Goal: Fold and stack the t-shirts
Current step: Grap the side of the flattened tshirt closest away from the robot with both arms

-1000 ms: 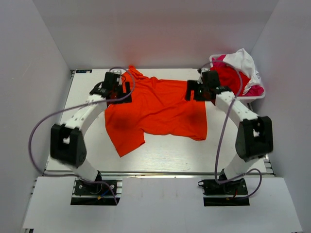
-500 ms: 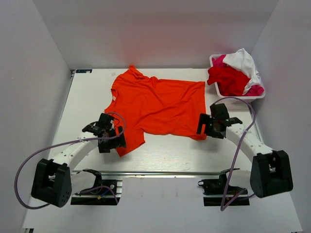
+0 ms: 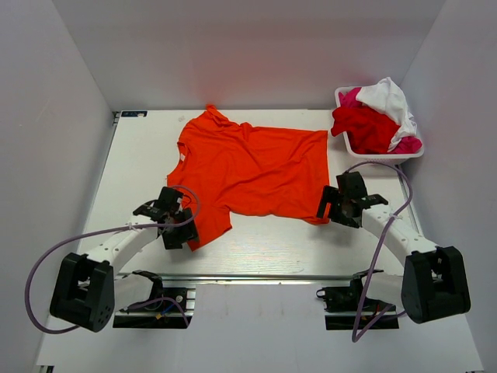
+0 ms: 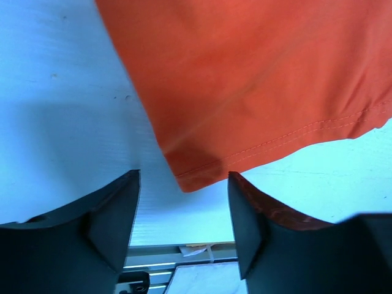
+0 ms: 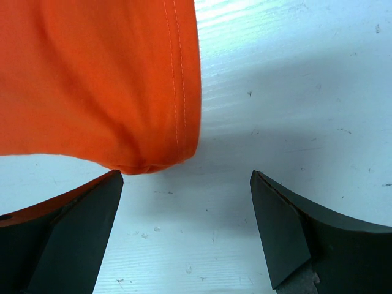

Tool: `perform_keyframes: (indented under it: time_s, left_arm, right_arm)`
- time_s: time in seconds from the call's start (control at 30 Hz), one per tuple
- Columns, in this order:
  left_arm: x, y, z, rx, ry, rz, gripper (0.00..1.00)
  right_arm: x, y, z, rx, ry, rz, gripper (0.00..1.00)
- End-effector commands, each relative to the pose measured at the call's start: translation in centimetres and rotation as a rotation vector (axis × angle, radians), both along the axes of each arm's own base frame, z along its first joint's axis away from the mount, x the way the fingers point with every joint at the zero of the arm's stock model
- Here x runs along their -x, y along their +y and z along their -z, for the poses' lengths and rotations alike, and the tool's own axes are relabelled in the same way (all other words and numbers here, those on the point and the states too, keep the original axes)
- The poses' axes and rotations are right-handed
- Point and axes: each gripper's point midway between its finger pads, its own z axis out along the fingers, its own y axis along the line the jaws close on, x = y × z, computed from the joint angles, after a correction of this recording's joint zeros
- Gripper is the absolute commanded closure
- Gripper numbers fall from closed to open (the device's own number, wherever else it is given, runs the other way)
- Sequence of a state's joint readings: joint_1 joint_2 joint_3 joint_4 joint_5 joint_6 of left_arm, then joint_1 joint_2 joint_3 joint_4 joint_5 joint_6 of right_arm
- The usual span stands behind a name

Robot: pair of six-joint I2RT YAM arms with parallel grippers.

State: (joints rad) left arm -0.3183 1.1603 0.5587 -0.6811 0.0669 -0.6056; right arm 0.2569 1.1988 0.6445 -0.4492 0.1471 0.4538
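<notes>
Orange cloth is filling about a third of both wrist views: the orange t-shirt (image 3: pixel 248 167) is lying spread, a bit wrinkled, mid-table (image 3: pixel 264 252), collar to the left and hem to the right. At the near left, the left gripper (image 3: pixel 177 227) is sitting at the shirt's near-left sleeve corner. In its wrist view the stitched corner (image 4: pixel 190 177) is poking just into the gap between the fingers (image 4: pixel 116 214), which are standing apart and holding nothing, though they are narrowing compared with a second ago. At the near right, the right gripper (image 3: pixel 335 206) is hovering at the near-right hem corner (image 5: pixel 150 165), jaws spread fully wide and empty, with that corner lying just ahead of the gap. What has changed: a second ago both arms were reaching to the shirt's far edge, and now both are pulled back to the near corners. This probably means spreading is finished and a near-edge pinch for the first fold is starting. Nothing is folded yet. Far right, the basket (image 3: pixel 347 144) is holding the red tee (image 3: pixel 365 128), the pink tee (image 3: pixel 409 144) and the white tee (image 3: pixel 388 97), all waiting.
</notes>
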Motion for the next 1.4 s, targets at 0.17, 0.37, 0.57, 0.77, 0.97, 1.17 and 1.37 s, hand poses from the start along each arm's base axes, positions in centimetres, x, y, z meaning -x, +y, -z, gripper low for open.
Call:
perform_keyframes:
  time_s: [0.17,0.37,0.57,0.77,0.97,1.17,1.37]
  left_arm:
    - [-0.2,-0.3,0.4,0.005,-0.013,-0.012,0.4]
    - [0.9,-0.3,2.1,-0.018,0.05,0.007,0.56]
    - [1.9,-0.3,3.4,-0.046,0.097,0.032,0.92]
    - [2.9,0.1,2.6,-0.059,0.137,-0.013,1.0]
    - [3.5,-1.4,-2.7,0.051,0.104,0.014,1.0]
    - [5.2,-0.7,-5.9,0.037,0.13,0.045,1.0]
    - [5.1,-1.5,-4.9,0.065,0.163,0.073,1.0]
  right_arm:
    - [-1.2,0.2,0.6,-0.015,-0.021,0.036,0.17]
    - [-1.2,0.4,1.6,-0.024,-0.001,0.044,0.3]
    - [-0.6,1.0,2.7,-0.059,0.026,0.048,0.55]
    - [0.5,1.2,3.3,-0.075,0.073,0.057,1.0]
    - [0.7,1.0,2.3,-0.063,0.081,0.054,1.0]
    - [2.0,0.5,0.8,-0.037,0.115,0.039,1.0]
    - [3.3,0.9,1.7,-0.069,0.143,0.025,1.0]
